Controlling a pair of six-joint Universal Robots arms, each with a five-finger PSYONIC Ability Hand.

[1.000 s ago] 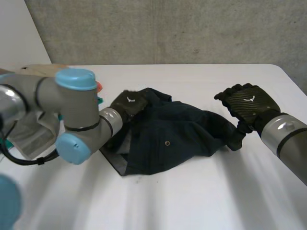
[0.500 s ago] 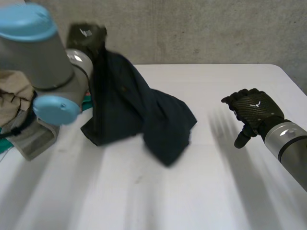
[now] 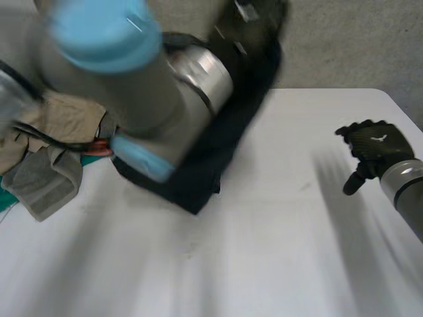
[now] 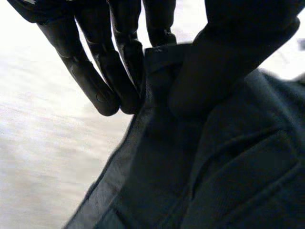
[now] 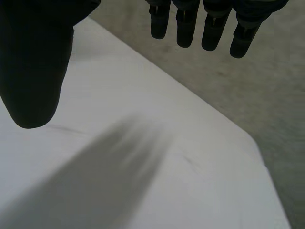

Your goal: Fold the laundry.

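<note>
The left hand (image 4: 126,57) pinches a hemmed edge of the dark navy woven garment (image 4: 214,181) between thumb and fingers. It holds the edge high in the upper middle of the head view, a grip that lets the soft, heavy cloth hang out straight, its lower end seemingly brushing the smooth white worktop (image 3: 264,257). The right hand (image 3: 373,146), at the right edge, hovers loosely spread and empty, well apart from the cloth, while crumpled beige and grey laundry (image 3: 49,185) lies far left.

White flat table (image 3: 277,264) carries a heap of beige and grey cloth (image 3: 46,178); just beside that heap, the dark navy garment (image 3: 201,168) hangs low over the tabletop.
</note>
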